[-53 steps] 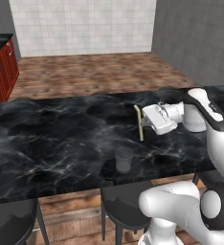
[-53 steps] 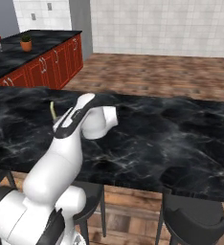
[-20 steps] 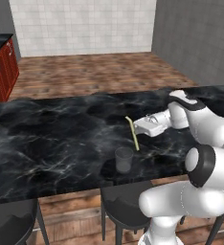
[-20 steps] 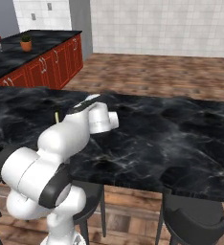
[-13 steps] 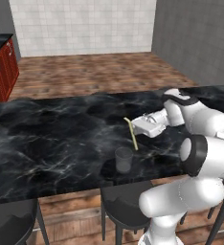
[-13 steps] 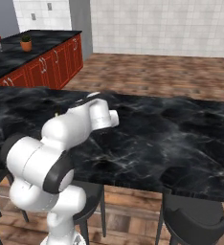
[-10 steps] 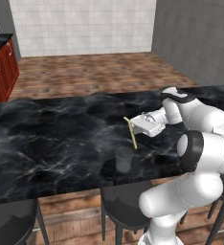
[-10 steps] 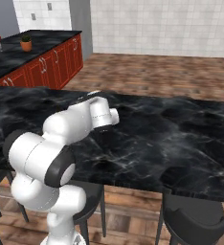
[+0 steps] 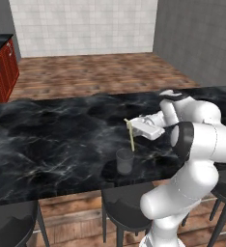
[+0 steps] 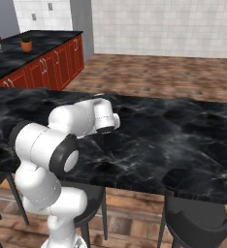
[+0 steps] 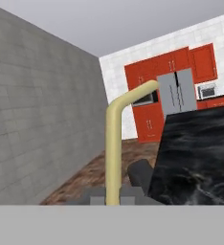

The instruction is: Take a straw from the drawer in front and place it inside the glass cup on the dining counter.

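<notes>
End effector [image 9: 134, 126] clenched on the straw [image 9: 131, 136], which hangs near-upright, its lower end just above the glass cup [image 9: 124, 161] on the tabletop [image 9: 47, 140].

Count: 1 straw [image 9: 131, 136], 1 glass cup [image 9: 124, 161], 1 dining counter [image 9: 47, 144], 1 plant pot [image 10: 26, 43], 1 fridge [image 11: 178, 93]

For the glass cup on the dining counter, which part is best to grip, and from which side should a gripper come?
The glass cup stands upright and open-topped on the dining counter, so its round side wall, about mid-height, looks best to grip. Coming level from the stool-side edge seems simplest: the straw, held by the shut gripper, hangs just above its mouth.
</notes>
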You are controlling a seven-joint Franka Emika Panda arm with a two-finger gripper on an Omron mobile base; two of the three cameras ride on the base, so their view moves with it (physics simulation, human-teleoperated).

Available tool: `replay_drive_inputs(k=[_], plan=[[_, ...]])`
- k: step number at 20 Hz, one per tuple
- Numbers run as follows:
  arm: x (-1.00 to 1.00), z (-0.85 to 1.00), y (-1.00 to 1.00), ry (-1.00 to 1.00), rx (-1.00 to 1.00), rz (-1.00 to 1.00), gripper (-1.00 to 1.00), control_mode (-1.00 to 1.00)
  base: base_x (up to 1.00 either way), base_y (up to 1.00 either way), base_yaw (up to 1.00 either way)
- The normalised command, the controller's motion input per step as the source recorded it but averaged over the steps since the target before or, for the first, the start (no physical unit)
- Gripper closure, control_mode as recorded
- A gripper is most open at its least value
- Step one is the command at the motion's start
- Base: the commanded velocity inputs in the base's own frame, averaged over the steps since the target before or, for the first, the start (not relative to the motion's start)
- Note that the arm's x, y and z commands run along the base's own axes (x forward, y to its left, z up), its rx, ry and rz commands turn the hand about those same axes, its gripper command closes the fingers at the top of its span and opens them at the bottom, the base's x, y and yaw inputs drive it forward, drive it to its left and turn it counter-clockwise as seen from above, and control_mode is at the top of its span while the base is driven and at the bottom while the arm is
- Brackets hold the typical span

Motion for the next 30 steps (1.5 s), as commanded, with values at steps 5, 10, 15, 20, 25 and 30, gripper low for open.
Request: replay_drive_inputs(k=[5,10,15,20,25,30], plan=[[0.00,-0.16,0.09,0.00,0.11,0.06,1.00,-1.00,0.00,0.00,0.00],[0.04,-0.14,0.04,0.00,0.06,0.04,1.00,-1.00,0.00,0.00,0.00],[0.12,-0.09,0.00,0.00,0.01,0.01,1.00,-1.00,0.00,0.00,0.00],[0.13,-0.09,0.00,0.00,0.00,0.00,1.00,-1.00,0.00,0.00,0.00],[0.11,-0.14,0.05,0.00,0.00,0.00,1.00,-1.00,0.00,0.00,0.00],[0.16,-0.16,0.08,0.00,0.00,0.00,1.00,-1.00,0.00,0.00,0.00]])
